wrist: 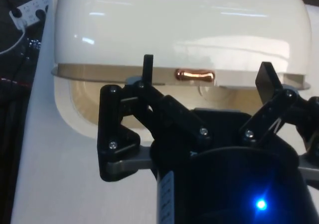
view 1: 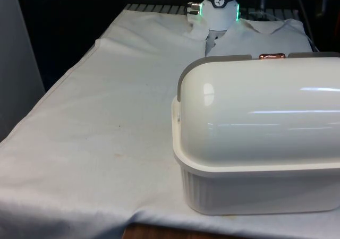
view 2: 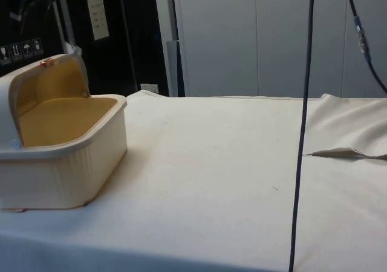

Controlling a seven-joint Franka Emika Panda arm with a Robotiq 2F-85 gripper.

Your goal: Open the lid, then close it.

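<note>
Cream bread box [view 1: 260,143] sits nearest, on the white-clothed tabletop [view 1: 95,122] toward the front view's right, its back to that camera. Its roll-top lid [view 2: 36,72] is rolled up and back, baring the tan inside. Rigid, glossy plastic, so likely light and slippery; the small copper handle [wrist: 195,75] on the lid's edge looks the surest hold. Just before that handle hangs the claw [wrist: 209,77], fingers spread wide and holding nothing. A dark cable [view 2: 302,133] hangs well apart from the box.
</note>
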